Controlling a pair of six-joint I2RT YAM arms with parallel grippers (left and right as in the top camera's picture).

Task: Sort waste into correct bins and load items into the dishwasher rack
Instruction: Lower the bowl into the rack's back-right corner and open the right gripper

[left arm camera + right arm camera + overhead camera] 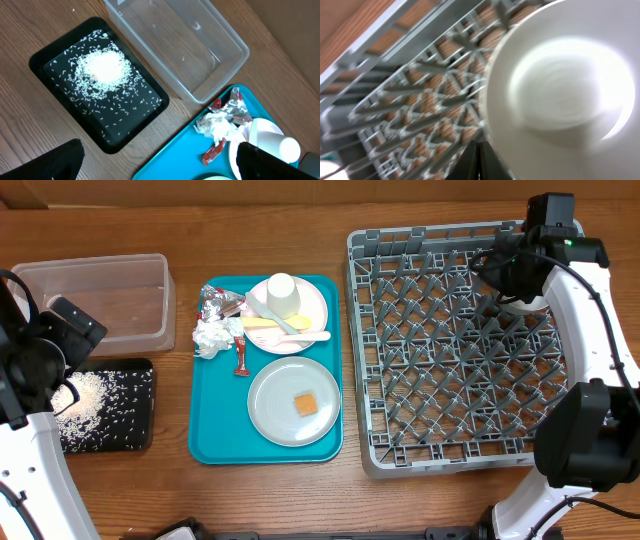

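Note:
My right gripper (479, 159) is shut on the rim of a small white bowl (560, 90), which it holds over the grey dishwasher rack (358, 360) near its far right corner. My left gripper (160, 165) hangs open and empty between the black tray (45, 60) of rice (102, 67) and the teal tray (215, 420). On the teal tray lie a crumpled napkin (212, 337), a foil wrapper (218, 302), a red sachet (241, 358), a grey-white plate (270, 415) with an orange cube (304, 403), and a pinkish plate (315, 305) carrying a cup (282, 292) and utensils (262, 326).
A clear plastic tub (150, 330) stands at the back left, behind the black tray. The rack's lattice of upright pegs (440, 380) fills the right half of the table. Bare wood runs along the front edge.

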